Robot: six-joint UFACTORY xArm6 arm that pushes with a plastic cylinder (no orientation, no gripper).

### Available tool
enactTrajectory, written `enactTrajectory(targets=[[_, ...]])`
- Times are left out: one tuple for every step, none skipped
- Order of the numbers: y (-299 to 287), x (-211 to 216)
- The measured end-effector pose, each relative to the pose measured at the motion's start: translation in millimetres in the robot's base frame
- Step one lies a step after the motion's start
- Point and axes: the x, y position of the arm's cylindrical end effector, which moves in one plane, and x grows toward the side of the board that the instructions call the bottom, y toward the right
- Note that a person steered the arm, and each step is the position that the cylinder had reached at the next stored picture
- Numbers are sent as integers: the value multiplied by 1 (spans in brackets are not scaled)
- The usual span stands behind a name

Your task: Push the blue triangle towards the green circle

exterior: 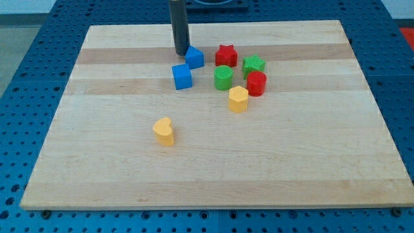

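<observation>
The blue triangle [195, 57] sits near the board's top centre. My tip [180, 52] rests just at its left side, touching or almost touching it. The green circle [223, 77] stands to the right of and below the triangle, about a block's width away. A blue cube [182, 76] lies directly below my tip and left of the green circle.
A red star [226, 55] and a green star [253, 65] lie right of the triangle. A red cylinder [257, 83] and a yellow hexagon-like block [238, 99] sit by the green circle. A yellow heart [164, 131] lies apart, lower left. The wooden board [310, 162] sits on a blue pegged surface.
</observation>
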Motion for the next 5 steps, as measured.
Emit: enactTrajectory(targets=[[17,0],[21,0],[21,9],[21,22],[19,23]])
